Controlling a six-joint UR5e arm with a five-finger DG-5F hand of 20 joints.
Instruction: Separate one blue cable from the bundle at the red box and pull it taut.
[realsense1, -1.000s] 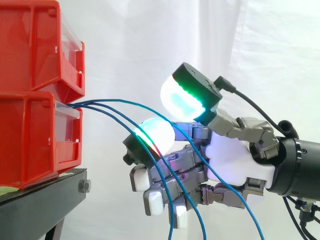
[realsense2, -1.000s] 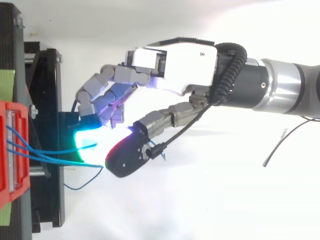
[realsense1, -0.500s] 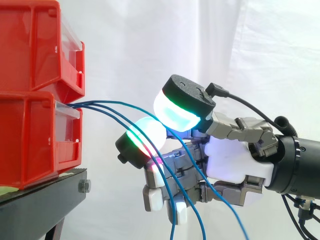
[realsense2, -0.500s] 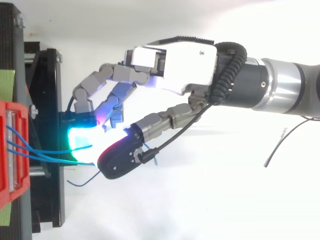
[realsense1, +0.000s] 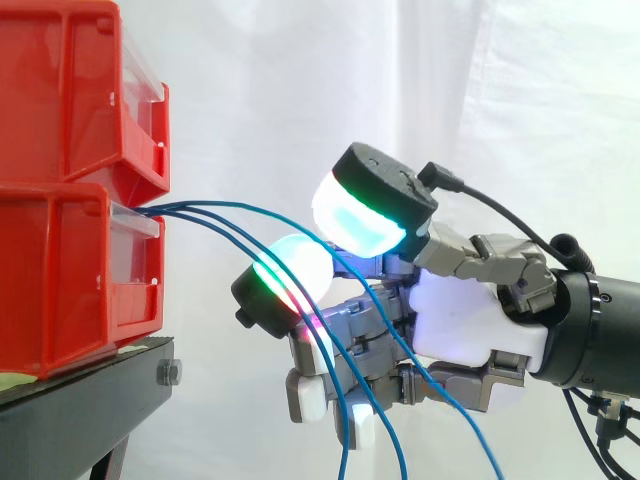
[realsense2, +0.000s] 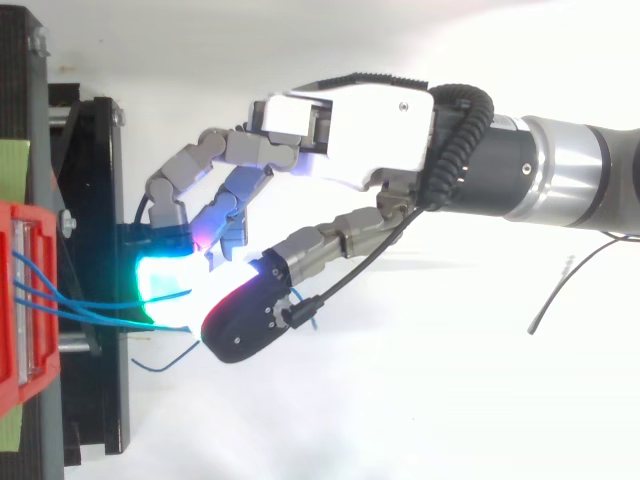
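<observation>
While it reaches in from the right, the hand (realsense1: 465, 325) sits among the blue cables (realsense1: 240, 215), and whether it grips any of them I cannot tell. Three cables leave the front of the lower red box (realsense1: 70, 280), arc across to the hand, cross it and droop slack below. That box sits under a second red bin (realsense1: 70, 90) on the black stand (realsense1: 80, 410), before a white curtain (realsense1: 520, 100).

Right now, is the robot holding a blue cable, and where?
It cannot be told: the top blue cable runs out from the red bin and through the hand, but no clear grip shows.
</observation>
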